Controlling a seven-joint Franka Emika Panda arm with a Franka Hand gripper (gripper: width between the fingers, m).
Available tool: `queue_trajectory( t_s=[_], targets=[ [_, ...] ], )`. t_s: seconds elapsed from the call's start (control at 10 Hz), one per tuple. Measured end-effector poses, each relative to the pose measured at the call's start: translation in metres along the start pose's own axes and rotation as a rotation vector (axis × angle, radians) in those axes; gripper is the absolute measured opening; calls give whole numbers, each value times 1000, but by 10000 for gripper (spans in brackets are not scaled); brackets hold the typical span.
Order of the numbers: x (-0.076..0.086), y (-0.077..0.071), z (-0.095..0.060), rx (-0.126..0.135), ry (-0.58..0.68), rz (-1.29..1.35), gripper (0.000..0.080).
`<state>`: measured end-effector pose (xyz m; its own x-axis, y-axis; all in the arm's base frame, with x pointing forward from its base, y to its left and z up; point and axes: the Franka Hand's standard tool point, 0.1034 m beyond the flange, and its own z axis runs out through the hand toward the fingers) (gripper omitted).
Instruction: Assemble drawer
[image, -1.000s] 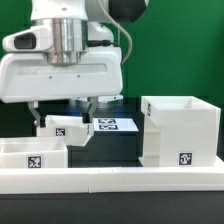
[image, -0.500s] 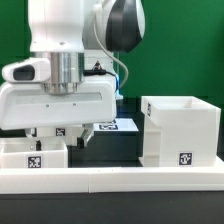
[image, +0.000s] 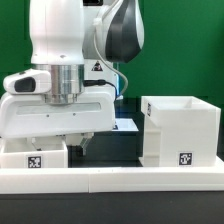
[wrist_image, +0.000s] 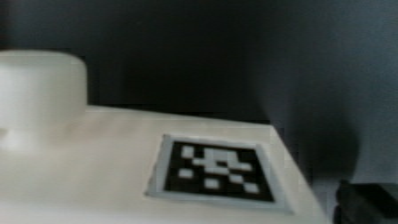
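In the exterior view the large white drawer box (image: 180, 130) stands on the right. A smaller white drawer part with a marker tag (image: 34, 156) sits at the left. My gripper (image: 62, 143) hangs low over its right end. One dark finger (image: 85, 143) shows by that part's edge and the other finger is partly hidden. The jaws stand wide apart and hold nothing that I can see. The wrist view is filled from close up by a white panel (wrist_image: 89, 160) with a tag (wrist_image: 217, 168) and a rounded white knob (wrist_image: 39, 90).
A low white wall (image: 112, 182) runs along the front of the table. A corner of the marker board (image: 128, 124) shows behind the hand. The black table (image: 112, 152) lies bare between the two white parts. The backdrop is green.
The arm has come straight down about a hand's height over the left white part. The white part behind it, seen between the fingers before, is now mostly covered by the hand.
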<state>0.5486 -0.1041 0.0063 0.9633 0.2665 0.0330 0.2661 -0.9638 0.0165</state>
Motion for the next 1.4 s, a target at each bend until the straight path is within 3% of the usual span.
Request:
queue_trajectory(
  t_s=[0.1,0.2,0.3,0.4,1.0,1.2,1.4],
  targets=[
    [1,-1,0,0,1,5,386],
    [2,-3,-1,0,2,8,386],
    [4,-4,-2,0,3,6,203],
    [3,-5,-1,1,3,5,76],
    [3,-7,-2,-1,4,-11,41],
    [0,-16,-11,0,-2,-60,41],
    [-6,-28,-24,24,-12,-113,41]
  ],
)
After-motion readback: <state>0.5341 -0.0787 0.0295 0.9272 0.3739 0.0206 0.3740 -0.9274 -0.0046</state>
